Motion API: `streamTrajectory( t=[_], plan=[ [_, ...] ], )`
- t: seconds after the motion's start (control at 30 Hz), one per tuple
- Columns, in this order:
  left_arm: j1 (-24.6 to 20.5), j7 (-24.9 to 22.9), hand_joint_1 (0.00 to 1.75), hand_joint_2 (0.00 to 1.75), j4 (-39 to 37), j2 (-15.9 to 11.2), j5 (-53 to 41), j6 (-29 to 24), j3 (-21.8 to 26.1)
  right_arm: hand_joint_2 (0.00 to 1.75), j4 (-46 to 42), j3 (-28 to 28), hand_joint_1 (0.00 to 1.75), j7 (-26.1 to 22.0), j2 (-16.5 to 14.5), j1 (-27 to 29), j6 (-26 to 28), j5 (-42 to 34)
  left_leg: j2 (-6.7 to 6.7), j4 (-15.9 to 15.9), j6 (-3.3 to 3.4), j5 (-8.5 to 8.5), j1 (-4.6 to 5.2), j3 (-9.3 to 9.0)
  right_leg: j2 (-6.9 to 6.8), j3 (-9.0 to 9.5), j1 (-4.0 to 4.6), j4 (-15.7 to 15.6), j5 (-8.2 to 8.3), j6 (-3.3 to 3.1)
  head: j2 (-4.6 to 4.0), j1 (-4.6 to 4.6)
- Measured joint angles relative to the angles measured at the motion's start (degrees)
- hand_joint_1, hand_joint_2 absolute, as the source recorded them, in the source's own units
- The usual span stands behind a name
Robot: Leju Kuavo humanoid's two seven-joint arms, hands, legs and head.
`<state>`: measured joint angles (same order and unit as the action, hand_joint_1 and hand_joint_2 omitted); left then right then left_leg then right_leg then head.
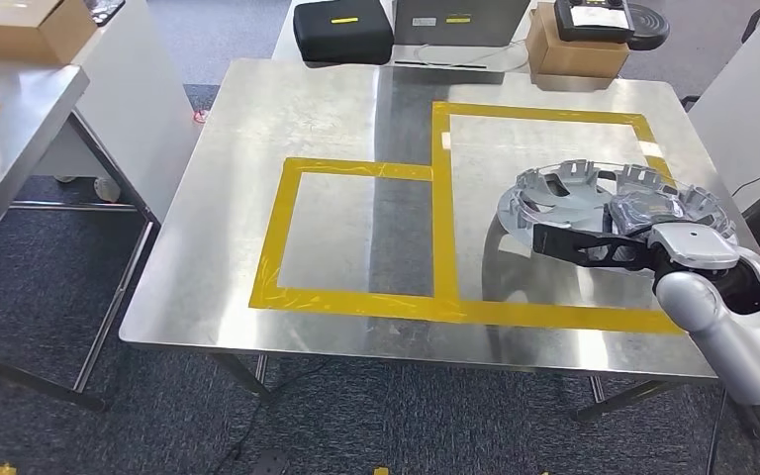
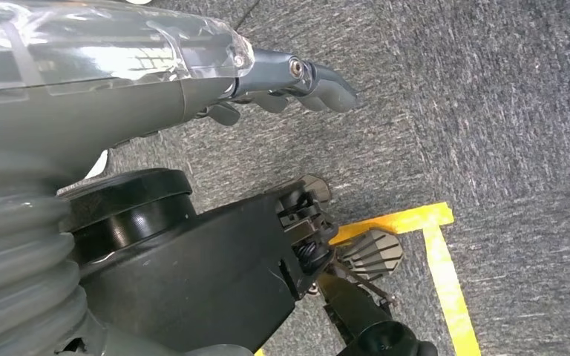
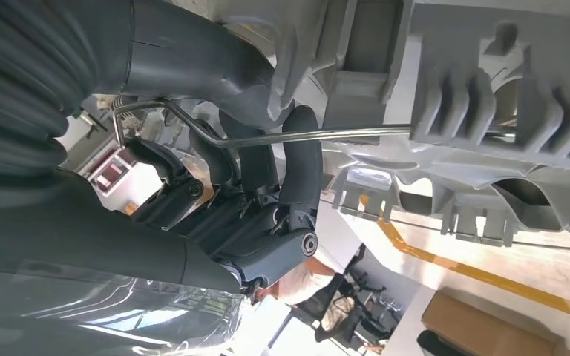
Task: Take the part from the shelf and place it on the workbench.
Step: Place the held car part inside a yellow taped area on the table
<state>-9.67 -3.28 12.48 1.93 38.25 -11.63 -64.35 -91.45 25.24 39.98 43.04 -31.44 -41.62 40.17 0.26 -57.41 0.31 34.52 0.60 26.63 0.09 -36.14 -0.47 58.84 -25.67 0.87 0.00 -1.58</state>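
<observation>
The part (image 1: 574, 198) is a round grey casting with ribs and cut-outs. It sits low over the steel workbench (image 1: 356, 109), over the right part of the larger yellow-taped rectangle (image 1: 442, 198) and reaching past its right tape line. I cannot tell whether it touches the surface. My right hand (image 1: 643, 237) grips the part's near rim. In the right wrist view its dark fingers (image 3: 297, 163) curl around the part's ribbed edge (image 3: 490, 89). My left hand (image 2: 282, 85) hangs over grey carpet and holds nothing, its fingers loosely apart.
A smaller yellow-taped square (image 1: 356, 233) marks the bench's middle. A black case (image 1: 341, 30), a grey device (image 1: 460, 20) and a cardboard box (image 1: 574, 49) stand beyond the far edge. Another steel table (image 1: 10, 129) stands to the left, a white surface (image 1: 752, 89) to the right.
</observation>
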Motion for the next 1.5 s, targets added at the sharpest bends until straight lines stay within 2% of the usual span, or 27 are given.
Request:
streamTrajectory(
  t=[0.37,0.5,0.63,0.7,0.83,1.17,1.37,1.43,1.5],
  plan=[
    [-0.01,0.06,0.0,1.75,0.0,0.02,-0.01,0.03,-0.34,1.75,1.96,-1.03,1.75,0.0,-0.33,-0.28,-0.14,-0.04,0.2,0.0,0.06,-0.04,0.01,-0.02,0.06,0.0,-0.02,0.0,0.09,0.12,0.0,0.01],
    [-0.09,1.92,0.0,1.75,0.0,0.03,-0.45,0.56,-0.34,1.75,2.55,-1.04,1.75,0.01,-0.34,-0.31,0.58,-1.71,0.23,0.0,0.06,-0.04,0.02,-0.02,0.08,0.0,-0.03,0.0,0.09,0.13,0.0,0.01],
    [-0.32,2.92,0.0,1.75,0.0,0.02,-1.02,0.72,-0.37,0.0,3.1,-0.64,0.0,0.01,-0.32,-0.43,4.61,-6.54,0.3,0.0,0.06,-0.04,0.02,-0.03,0.12,0.0,-0.04,0.0,0.1,0.13,0.0,0.01],
    [-0.36,3.08,0.0,1.75,0.0,0.01,-1.33,0.59,-0.37,0.0,3.22,0.04,0.0,0.01,-0.3,-0.75,7.39,-9.51,0.37,0.0,0.06,-0.04,0.02,-0.03,0.17,-0.01,-0.04,0.0,0.1,0.13,0.0,0.01],
    [-0.48,3.09,0.0,0.0,0.0,0.03,-1.54,0.04,-0.37,0.0,3.25,2.23,0.0,0.0,-0.27,-2.1,11.61,-13.6,0.43,0.0,0.06,-0.04,0.01,-0.04,0.21,-0.01,-0.05,0.0,0.11,0.13,0.0,0.03],
    [-0.46,1.99,0.0,0.0,-0.02,0.03,-0.84,0.13,-0.37,0.0,3.21,8.78,0.0,0.0,1.04,-6.31,21.43,-20.14,0.42,0.0,0.06,-0.04,0.02,-0.05,0.22,-0.01,-0.04,0.0,0.11,0.13,0.0,0.05],
    [-0.43,1.84,0.0,0.0,-0.02,0.03,-0.57,0.13,-0.37,0.0,3.23,11.4,0.0,-0.05,2.95,-6.94,24.83,-22.8,0.24,0.0,0.06,-0.04,0.04,-0.05,0.2,-0.01,-0.05,-0.01,0.11,0.14,0.0,0.05],
    [-0.4,1.93,0.0,0.0,-0.02,0.03,-0.22,0.07,-0.37,0.0,3.17,11.77,0.0,-0.91,3.67,-6.49,29.3,-25.39,0.09,0.0,0.06,-0.04,0.04,-0.04,0.16,0.0,-0.04,-0.03,0.11,0.14,0.0,0.05],
    [-0.29,2.2,0.0,0.0,-0.02,0.02,0.35,-0.16,-0.37,0.0,2.78,11.11,0.0,-4.2,4.31,-5.07,37.43,-29.98,-0.14,-0.01,0.07,-0.04,0.04,-0.03,0.09,0.01,-0.04,-0.06,0.11,0.15,0.0,0.07]
  ],
)
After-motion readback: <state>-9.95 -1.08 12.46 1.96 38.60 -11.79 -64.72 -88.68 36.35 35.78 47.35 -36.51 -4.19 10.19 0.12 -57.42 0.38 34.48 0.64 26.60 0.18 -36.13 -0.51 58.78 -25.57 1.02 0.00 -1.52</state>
